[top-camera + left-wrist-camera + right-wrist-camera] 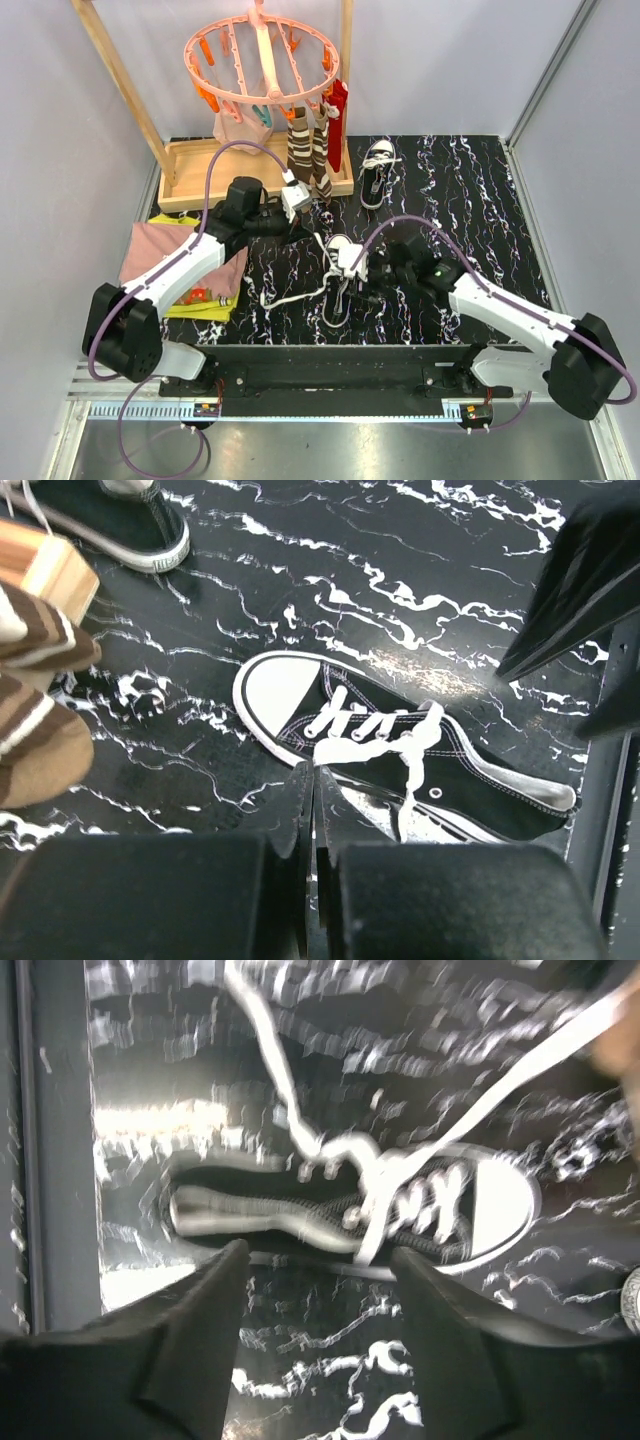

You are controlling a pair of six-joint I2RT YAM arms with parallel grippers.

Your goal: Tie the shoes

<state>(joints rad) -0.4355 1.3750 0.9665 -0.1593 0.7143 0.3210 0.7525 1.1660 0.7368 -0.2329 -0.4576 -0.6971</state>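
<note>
1. Near sneaker point(338, 278) lies mid-tabletop point(470, 190), its laces point(290, 296) loose; second sneaker point(377, 170) sits at the back beside the wooden rack point(190, 170).
2. Left tool point(308, 780) is pressed shut above the near sneaker; cannot tell if it pinches a lace.
3. Right tool point(318, 1255) gapes empty over the same sneaker.
</note>
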